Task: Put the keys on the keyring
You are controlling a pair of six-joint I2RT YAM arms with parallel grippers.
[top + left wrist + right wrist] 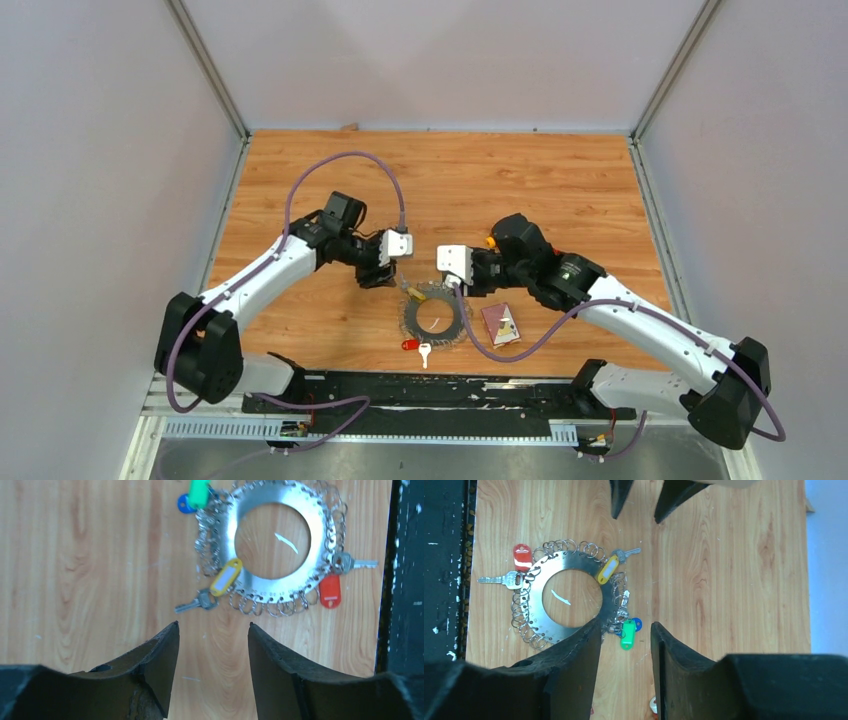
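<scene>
The keyring (437, 318) is a flat metal ring disc edged with many small wire loops, lying on the wooden table. In the left wrist view the keyring (320, 530) has a yellow-tagged key (226, 577), a red tag (330, 591), a bare silver key (350, 562) and a green tag (198, 492) at its rim. My left gripper (213, 626) is open and empty, just short of the yellow-tagged key. My right gripper (624, 625) is open and empty over the ring's edge by the green tag (628, 634). The yellow tag (607, 569) lies between both grippers.
A dark red block (500, 323) lies right of the keyring. A black rail (430, 390) runs along the near table edge. Grey walls enclose the table on three sides. The left gripper's fingertips (619, 500) show at the top of the right wrist view.
</scene>
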